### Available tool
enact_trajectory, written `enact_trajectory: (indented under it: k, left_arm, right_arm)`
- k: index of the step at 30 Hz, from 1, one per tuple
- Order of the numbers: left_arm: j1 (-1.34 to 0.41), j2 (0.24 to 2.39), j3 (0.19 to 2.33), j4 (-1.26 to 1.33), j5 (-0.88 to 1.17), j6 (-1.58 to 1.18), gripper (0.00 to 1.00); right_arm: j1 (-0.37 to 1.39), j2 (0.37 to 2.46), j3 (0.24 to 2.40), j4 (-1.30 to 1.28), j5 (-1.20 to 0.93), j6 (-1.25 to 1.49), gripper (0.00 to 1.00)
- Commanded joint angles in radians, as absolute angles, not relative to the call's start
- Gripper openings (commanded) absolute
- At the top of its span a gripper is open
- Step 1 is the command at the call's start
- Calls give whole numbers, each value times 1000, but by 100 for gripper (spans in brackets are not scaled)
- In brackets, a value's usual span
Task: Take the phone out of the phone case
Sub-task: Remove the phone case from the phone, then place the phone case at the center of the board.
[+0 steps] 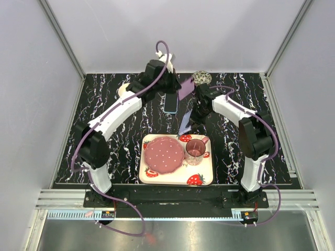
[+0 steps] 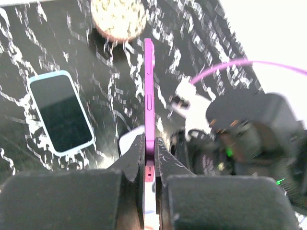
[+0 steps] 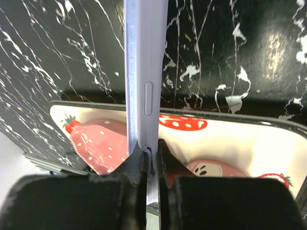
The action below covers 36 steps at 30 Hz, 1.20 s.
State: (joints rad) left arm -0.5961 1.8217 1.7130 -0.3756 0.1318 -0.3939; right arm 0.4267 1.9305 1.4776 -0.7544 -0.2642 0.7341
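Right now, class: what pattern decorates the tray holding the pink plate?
Red strawberries on cream; the tray shows best in the top external view.

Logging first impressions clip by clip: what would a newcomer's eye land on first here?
Each hand pinches a thin slab edge-on: the left hand grips a purple phone near a round patterned bowl, the right hand a pale lilac-blue slab over the strawberry tray. Close by, a sky-blue-rimmed slab with a dark face lies flat on the black marbled table. Which one is the case is unclear.
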Motion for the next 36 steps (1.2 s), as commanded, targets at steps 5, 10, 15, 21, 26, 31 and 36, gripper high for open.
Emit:
enact_trajectory:
  k: [5, 10, 15, 21, 26, 31, 36]
  left_arm:
    - [-572, 1714, 1737, -195, 143, -426, 0]
    - [-522, 1672, 1686, -195, 166, -428, 0]
    - [-431, 1625, 1605, -187, 219, -446, 0]
    - [-289, 1560, 1494, -179, 340, -459, 0]
    - [-157, 1537, 1407, -183, 435, -488, 0]
    - [-8, 1399, 1165, 55, 506, -615, 0]
    - [146, 1371, 1089, 9, 477, -646, 0]
  right_arm:
    - [453, 1864, 1477, -772, -261, 693, 0]
    - [440, 1850, 1499, -753, -265, 670, 0]
    - [391, 1806, 1543, -742, -265, 608, 0]
    - [258, 1741, 1529, -704, -276, 603, 0]
    - [141, 1680, 1460, -654, -307, 607, 0]
    - [43, 1651, 1385, -609, -369, 632, 0]
    - [-32, 1649, 1342, -568, -423, 644, 0]
